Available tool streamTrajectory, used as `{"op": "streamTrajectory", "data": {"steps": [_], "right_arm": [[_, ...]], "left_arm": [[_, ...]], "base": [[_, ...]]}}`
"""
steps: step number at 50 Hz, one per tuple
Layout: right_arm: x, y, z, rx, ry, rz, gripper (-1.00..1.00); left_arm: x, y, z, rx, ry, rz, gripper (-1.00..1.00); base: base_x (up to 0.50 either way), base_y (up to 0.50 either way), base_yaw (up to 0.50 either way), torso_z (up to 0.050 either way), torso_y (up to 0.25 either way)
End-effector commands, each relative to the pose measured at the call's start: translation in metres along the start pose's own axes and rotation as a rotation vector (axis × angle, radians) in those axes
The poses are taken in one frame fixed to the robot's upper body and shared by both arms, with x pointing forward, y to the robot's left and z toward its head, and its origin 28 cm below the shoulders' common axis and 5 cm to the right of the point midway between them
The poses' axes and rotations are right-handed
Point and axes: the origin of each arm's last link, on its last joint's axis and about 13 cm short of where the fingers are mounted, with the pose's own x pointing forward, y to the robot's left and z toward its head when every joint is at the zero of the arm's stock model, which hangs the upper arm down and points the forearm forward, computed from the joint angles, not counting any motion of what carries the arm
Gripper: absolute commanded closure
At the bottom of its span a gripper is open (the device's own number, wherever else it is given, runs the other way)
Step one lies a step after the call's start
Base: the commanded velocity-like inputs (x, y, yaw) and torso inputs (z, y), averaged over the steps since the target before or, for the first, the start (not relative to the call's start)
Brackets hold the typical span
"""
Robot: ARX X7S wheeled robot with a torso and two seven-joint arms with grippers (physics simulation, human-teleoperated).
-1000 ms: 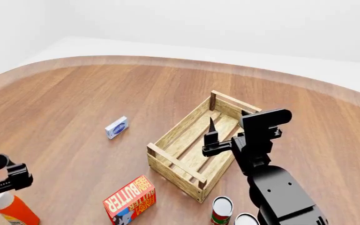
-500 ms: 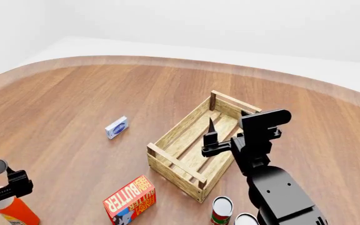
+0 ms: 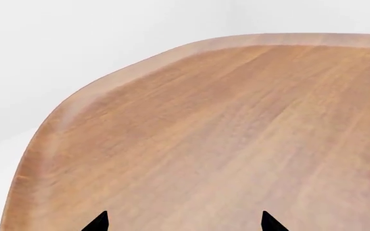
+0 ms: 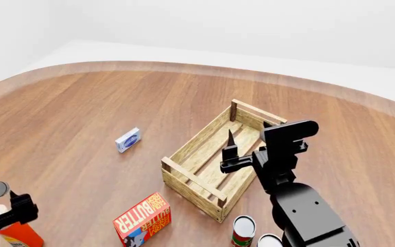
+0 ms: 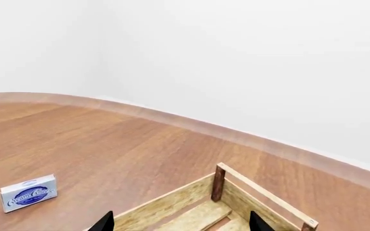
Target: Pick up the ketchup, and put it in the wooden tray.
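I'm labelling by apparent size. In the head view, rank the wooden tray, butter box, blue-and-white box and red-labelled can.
1. wooden tray
2. butter box
3 and 4. blue-and-white box and red-labelled can: alike; the can sits nearer and is cropped, so unranked.

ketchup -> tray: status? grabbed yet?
Done: nothing; the wooden tray is empty, and the ketchup stands on the table at the head view's bottom-left corner. In hand: the left gripper is right at the bottle's cap, but the left wrist view shows open fingertips over bare wood, so no grasp yet. The right gripper hangs idle over the tray. Left: grasp, lift, carry, release.
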Motion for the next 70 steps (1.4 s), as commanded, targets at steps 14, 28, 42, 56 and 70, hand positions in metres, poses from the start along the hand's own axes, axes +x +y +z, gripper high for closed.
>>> {"op": "streamTrajectory", "data": {"steps": [14,28,42,56,70], "right_arm": [[0.0,0.001,-0.004,0.004,0.009,-0.005,-1.0],[0.001,0.002,-0.004,-0.001,0.013,-0.006,-1.0],[-0.002,0.001,-0.003,-0.005,0.013,-0.015,-1.0],[-0.002,0.0,-0.002,-0.01,0.017,-0.025,-1.0],[-0.005,-0.003,-0.001,-0.014,0.02,-0.041,-1.0]], "left_arm": [[0.0,-0.001,-0.015,-0.017,0.1,-0.013,-1.0],[0.003,-0.002,-0.022,-0.027,0.139,-0.007,-1.0],[0.009,-0.009,-0.027,-0.036,0.136,-0.023,-1.0],[0.025,-0.019,-0.036,-0.04,0.137,0.013,-1.0],[0.048,-0.025,-0.047,-0.027,0.166,0.078,-1.0]], "base": [[0.0,0.0,0.0,0.0,0.0],[0.0,0.0,0.0,0.0,0.0],[0.0,0.0,0.0,0.0,0.0],[0.0,0.0,0.0,0.0,0.0],[0.0,0.0,0.0,0.0,0.0]]}}
